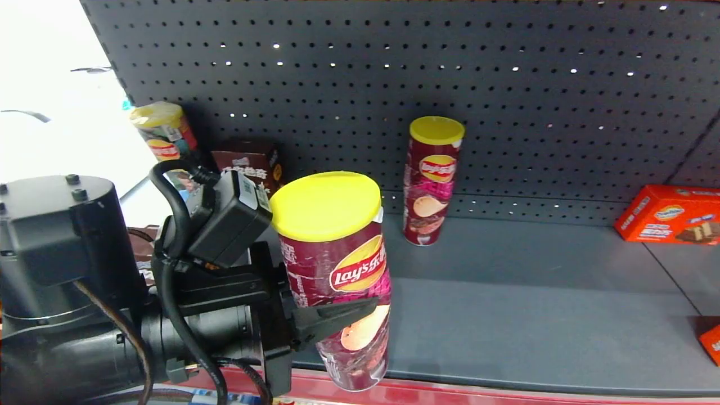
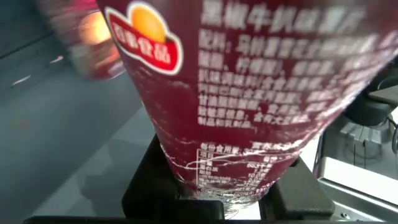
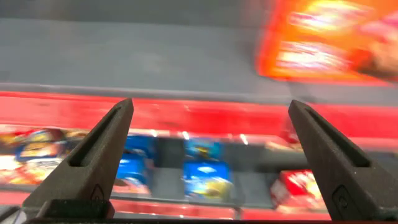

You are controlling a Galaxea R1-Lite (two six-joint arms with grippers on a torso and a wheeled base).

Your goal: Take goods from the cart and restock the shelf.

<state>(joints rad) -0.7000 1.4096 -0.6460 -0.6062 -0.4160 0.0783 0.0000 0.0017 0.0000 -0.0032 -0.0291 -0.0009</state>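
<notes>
The chip can (image 1: 336, 264) stands with its long axis close to vertical, yellow lid up and base down, its front label facing out from the shelf (image 1: 506, 304). It is at the front edge of the shelf, with its base over the red strip (image 1: 506, 394) along that edge; I cannot tell whether the base touches the shelf. The left pincer (image 1: 343, 315) comes in from the left and is closed around the lower half of the can. One dark finger (image 1: 337, 313) lies across the front of the can below the label, and the other is hidden behind it. In the left wrist view the can (image 2: 249, 93) fills the space between the two fingers of the pincer (image 2: 233, 193), pressed against both.

A second can (image 1: 433, 180) stands upright farther back, against the pegboard (image 1: 394, 67), well apart from the held one. A brown box (image 1: 250, 163) and a third can (image 1: 163, 132) sit at the left rear, and an orange box (image 1: 669, 214) at the right.

The right pincer (image 3: 211, 106) is spread wide with nothing between its fingers. It faces the red shelf edge (image 3: 199, 109), with an orange box (image 3: 329, 37) above and blue packets (image 3: 208, 177) below.
</notes>
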